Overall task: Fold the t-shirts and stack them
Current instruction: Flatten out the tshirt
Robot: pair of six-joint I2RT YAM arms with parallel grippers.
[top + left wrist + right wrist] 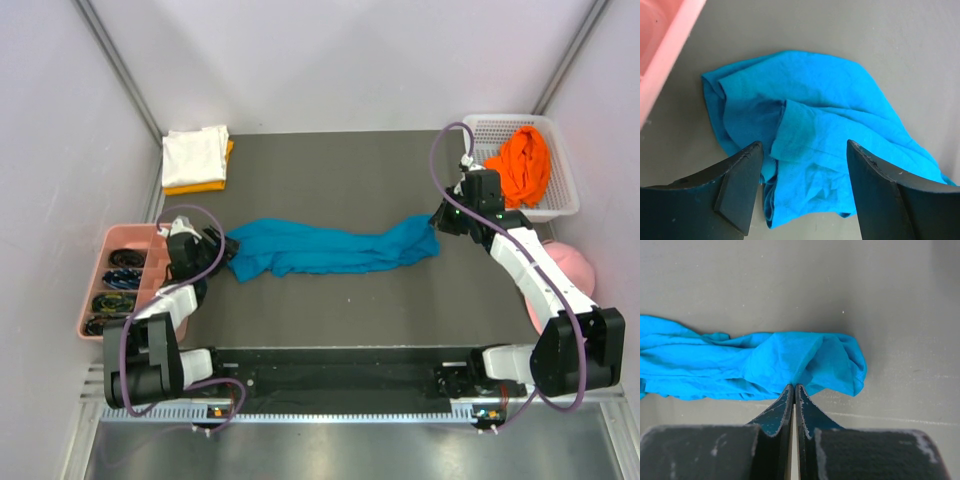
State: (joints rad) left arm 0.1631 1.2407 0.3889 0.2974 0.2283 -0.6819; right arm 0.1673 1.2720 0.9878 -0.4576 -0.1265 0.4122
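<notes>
Left tool hovered released, angled down over the teal shirt's bunched left end on the tabletop, while the outstretched right tool pinched its right end.

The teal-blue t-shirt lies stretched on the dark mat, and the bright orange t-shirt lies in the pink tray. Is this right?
No. The top external view shows the bright orange t-shirt in the white basket, not the pink tray. The teal-blue t-shirt does lie stretched on the dark mat.
</notes>
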